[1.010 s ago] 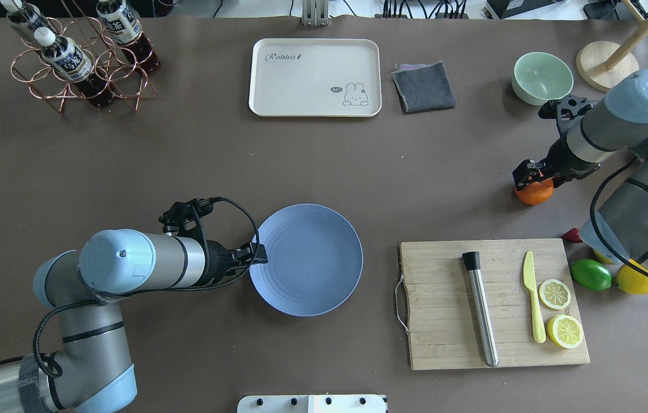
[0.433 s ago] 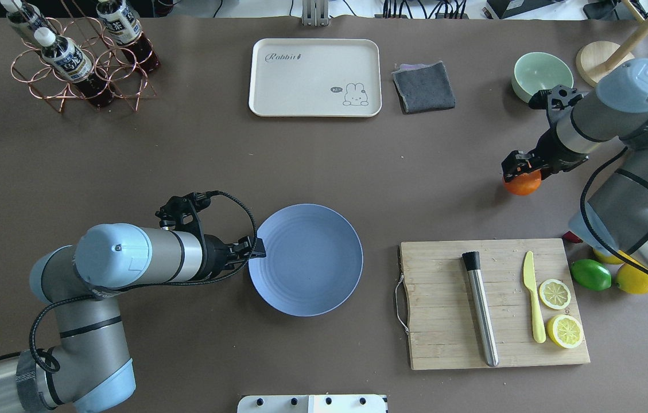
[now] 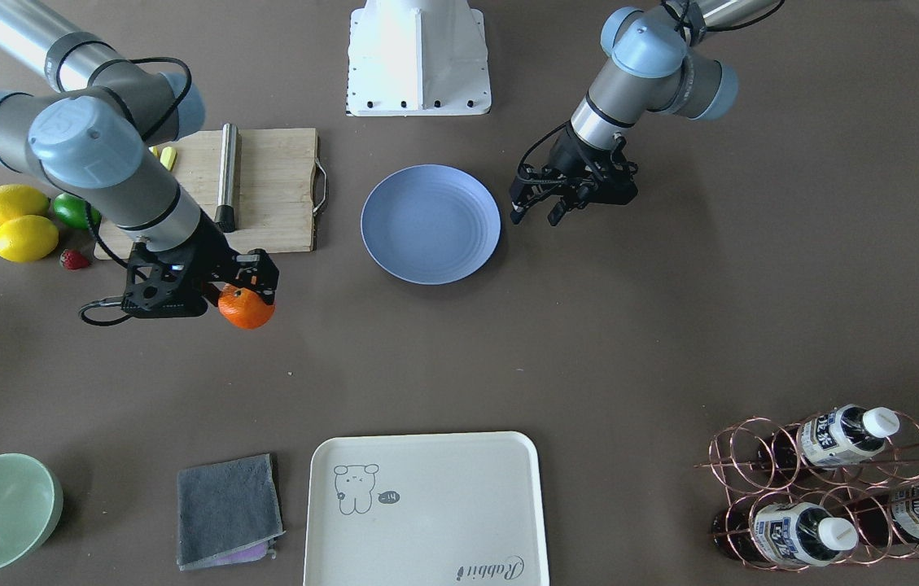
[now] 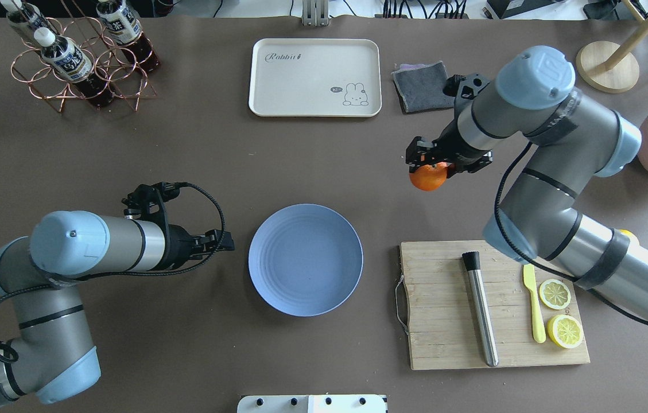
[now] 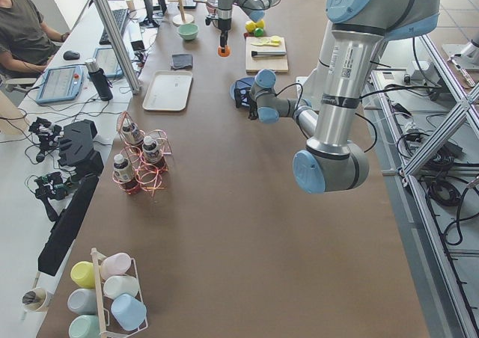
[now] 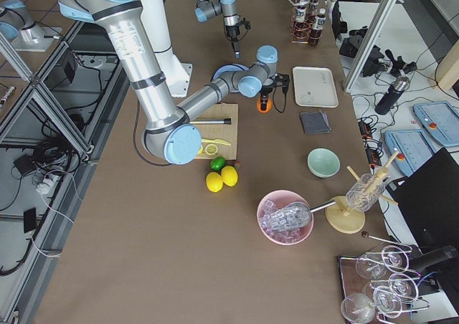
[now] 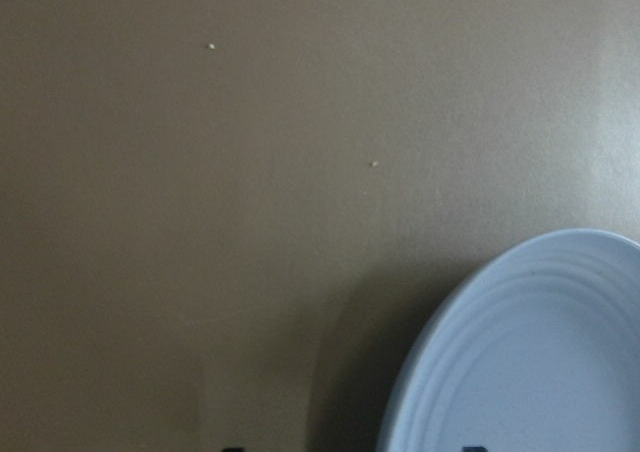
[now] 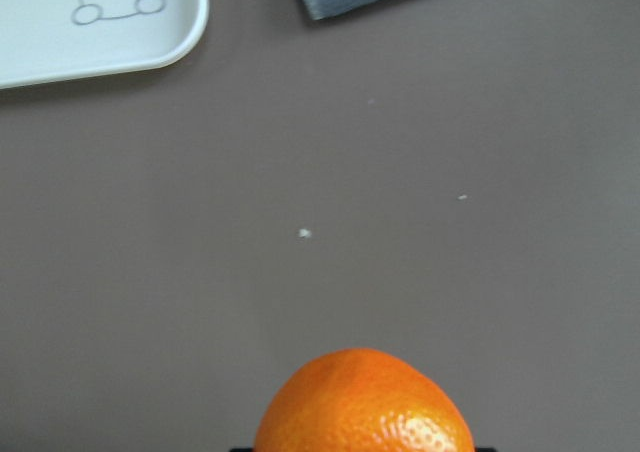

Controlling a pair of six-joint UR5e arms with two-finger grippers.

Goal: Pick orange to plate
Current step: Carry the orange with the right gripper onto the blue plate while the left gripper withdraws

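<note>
The orange (image 4: 428, 177) is a small, round, bright-orange fruit with glossy, finely pebbled skin (the right wrist view fills its lower edge with it, every pore showing), and it sits clamped between the two fingers of the right tool (image 4: 430, 166), hanging at the tips below the wrist. From across the desk (image 3: 671, 325) the black fingers bracket its upper half, with most of the fruit showing beneath them. The periwinkle-blue plate (image 4: 305, 260), flat with faint concentric ridges, lies well to the left of that tool and nearer the robot's base, apart from the fruit and bare. The left tool (image 4: 225, 241) points at the plate's near rim from just beside it without touching, its fingers spread apart and holding nothing; its wrist view catches only the plate's curved edge and two dark fingertips at the bottom. Beyond the right tool and off to its left lies a cream tray (image 4: 315, 77) printed with the word "Rabbit", a cartoon bunny and a tiny speech bubble. A folded grey cloth (image 4: 422, 87) lies just past the right tool, and the bamboo cutting board (image 4: 444, 310) on its near side. The bottle labels in the copper rack (image 4: 80, 74) are too small to read.
</note>
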